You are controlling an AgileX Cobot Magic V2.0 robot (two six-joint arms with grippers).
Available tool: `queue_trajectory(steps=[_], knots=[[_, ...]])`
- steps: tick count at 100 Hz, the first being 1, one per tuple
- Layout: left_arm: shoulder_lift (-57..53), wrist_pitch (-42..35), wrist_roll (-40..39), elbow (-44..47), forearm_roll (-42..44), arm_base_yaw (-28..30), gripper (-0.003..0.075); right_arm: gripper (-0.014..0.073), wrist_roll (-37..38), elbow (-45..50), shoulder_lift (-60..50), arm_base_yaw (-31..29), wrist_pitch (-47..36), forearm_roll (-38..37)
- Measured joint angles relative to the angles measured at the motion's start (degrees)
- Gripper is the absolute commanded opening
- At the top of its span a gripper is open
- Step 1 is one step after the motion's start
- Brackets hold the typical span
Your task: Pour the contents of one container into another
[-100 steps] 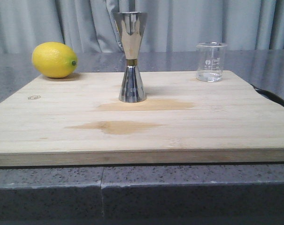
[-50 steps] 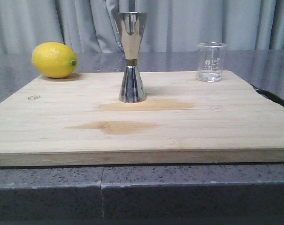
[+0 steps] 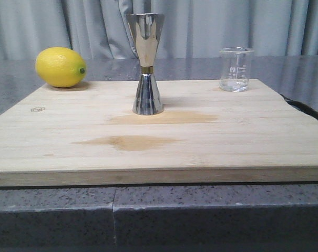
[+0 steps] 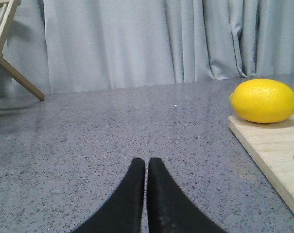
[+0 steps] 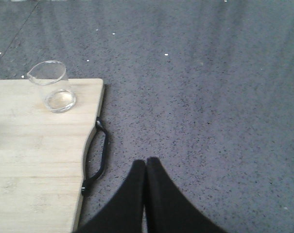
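Nothing has shifted since earlier. Glass beaker (image 3: 236,69) stands upright at the cutting board's (image 3: 211,152) far right corner; steel jigger (image 3: 146,63) mid-board. Left gripper (image 4: 146,167) and right gripper (image 5: 146,167) closed, empty, off-board.

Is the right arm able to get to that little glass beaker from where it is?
Probably yes. The right gripper is shut over bare counter beside the board, and nothing stands between it and the beaker.

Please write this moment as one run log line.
beaker: on board, untouched | jigger: upright | left claw: shut | right claw: shut
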Motion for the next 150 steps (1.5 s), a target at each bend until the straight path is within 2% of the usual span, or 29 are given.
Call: queue_trajectory(steps=[12,32,45,55,72,118,140,150], knots=[[0.0,-0.1,0.0,0.0,0.0,0.0,-0.0019,-0.0071,0.0,5.6,-4.6,-5.4,-7.5,2.5],[0.0,-0.1,0.0,0.0,0.0,0.0,-0.0019,-0.0071,0.0,20.8,-14.6,-14.5,-26.7,6.7],[0.0,-0.1,0.0,0.0,0.0,0.0,-0.0019,-0.0071,0.0,29.6,-20.9,-16.7,-35.3,7.2],[0.0,-0.1,0.0,0.0,0.0,0.0,-0.0019,-0.0071,0.0,35.2,-25.8,-17.1,-38.8,7.2],[0.0,-0.1,0.0,0.0,0.0,0.0,-0.0019,-0.0071,0.0,39.9,-30.7,-17.1,-40.4,7.2],[0.0,-0.3,0.0,0.0,0.0,0.0,-0.0019,-0.0071,0.0,40.0,-30.9,-17.1,-40.7,7.2],[0.0,-0.3,0.0,0.0,0.0,0.0,-0.0019,-0.0071,-8.0,40.0,-30.9,-17.1,-41.2,7.9],[0.0,-0.3,0.0,0.0,0.0,0.0,-0.0019,-0.0071,-10.0,40.0,-30.9,-17.1,-41.2,12.3]])
